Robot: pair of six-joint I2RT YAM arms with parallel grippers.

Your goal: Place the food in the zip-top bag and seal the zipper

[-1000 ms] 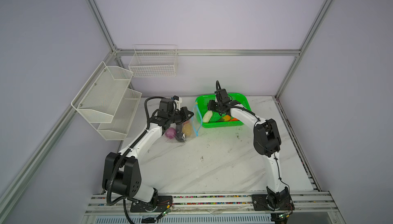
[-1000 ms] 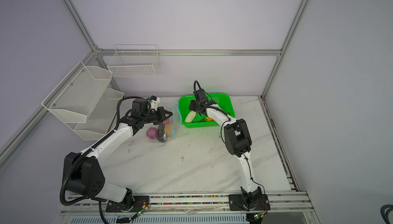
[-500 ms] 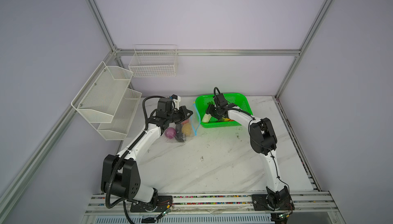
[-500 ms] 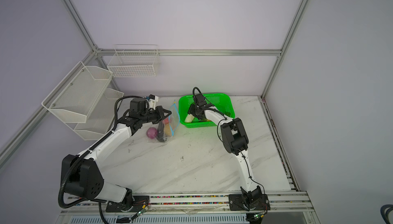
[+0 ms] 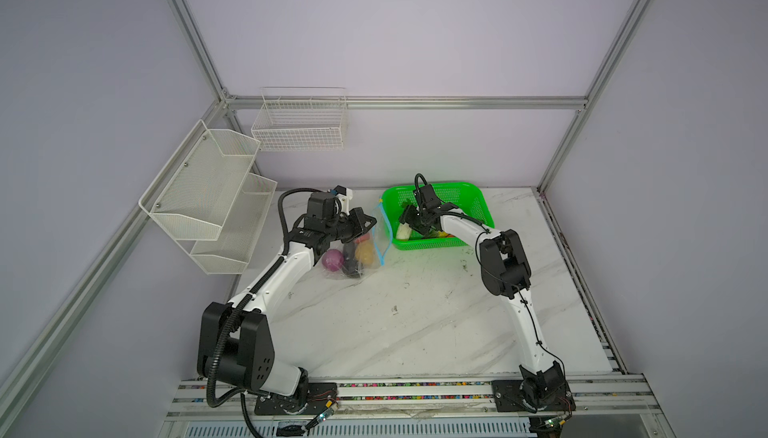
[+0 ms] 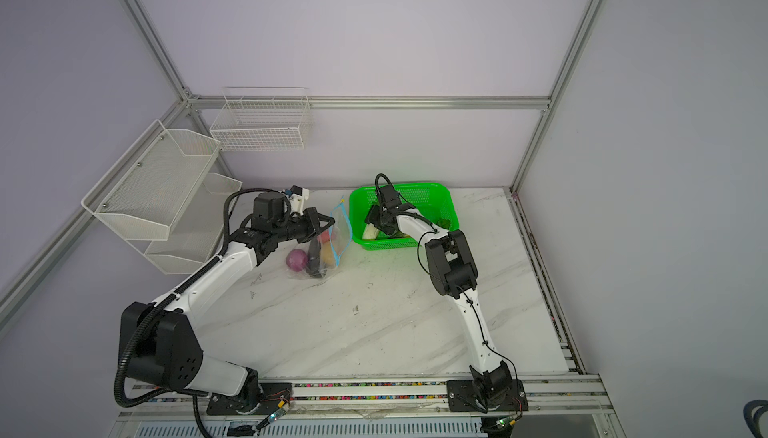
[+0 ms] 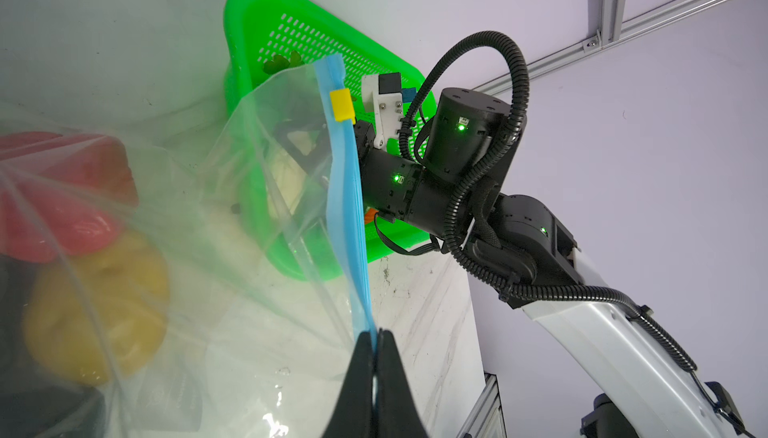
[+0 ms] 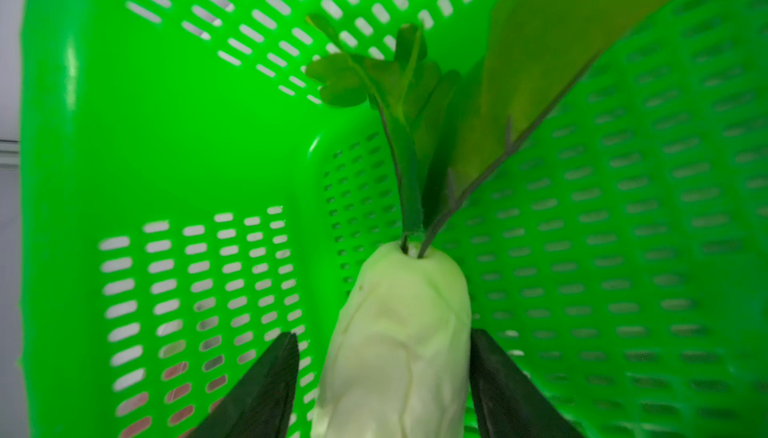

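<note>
Two sets of jaws differ. The left gripper is pinched tight on the zipper, holding up the zip-top bag near the table's back edge, just left of the green basket. A purple onion, potato, eggplant and red pepper lie inside the bag. The right gripper stands spread around the white oblong at the basket's front left corner, with one finger touching it and the other clear.

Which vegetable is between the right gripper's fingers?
The leafy white radish, in the green basket. The onion, potato and pepper are in the bag.
</note>
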